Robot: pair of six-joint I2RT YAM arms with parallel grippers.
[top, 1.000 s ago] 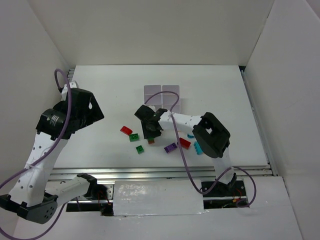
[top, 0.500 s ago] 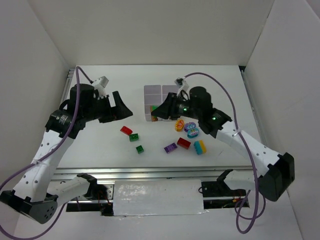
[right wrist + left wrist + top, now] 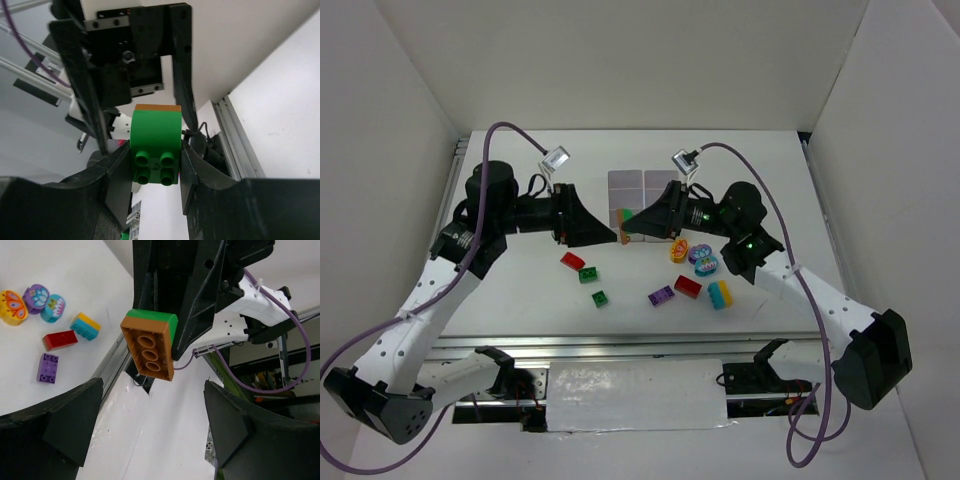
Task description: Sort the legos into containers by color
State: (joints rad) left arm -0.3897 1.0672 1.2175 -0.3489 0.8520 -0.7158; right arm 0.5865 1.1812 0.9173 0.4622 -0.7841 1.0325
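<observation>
My right gripper (image 3: 632,226) is shut on a green brick (image 3: 155,145) with an orange brick stuck to its far end, and holds it in the air over the white containers (image 3: 643,183). The same stacked brick (image 3: 150,347) shows in the left wrist view, orange underside toward me. My left gripper (image 3: 608,236) is open and empty, facing the right gripper tip to tip, with the brick just ahead of its fingers (image 3: 70,425). On the table lie a red brick (image 3: 572,261), two green bricks (image 3: 588,274), a purple brick (image 3: 661,295), another red brick (image 3: 688,286) and a teal-and-yellow brick (image 3: 720,294).
Three rounded printed pieces, orange (image 3: 678,250), purple (image 3: 700,253) and teal (image 3: 706,266), lie right of the containers. White walls enclose the table on three sides. A metal rail (image 3: 640,345) runs along the near edge.
The right arm lifted the green-and-orange brick from the table and swung it up over the containers. The left gripper moved right and now faces it closely.
</observation>
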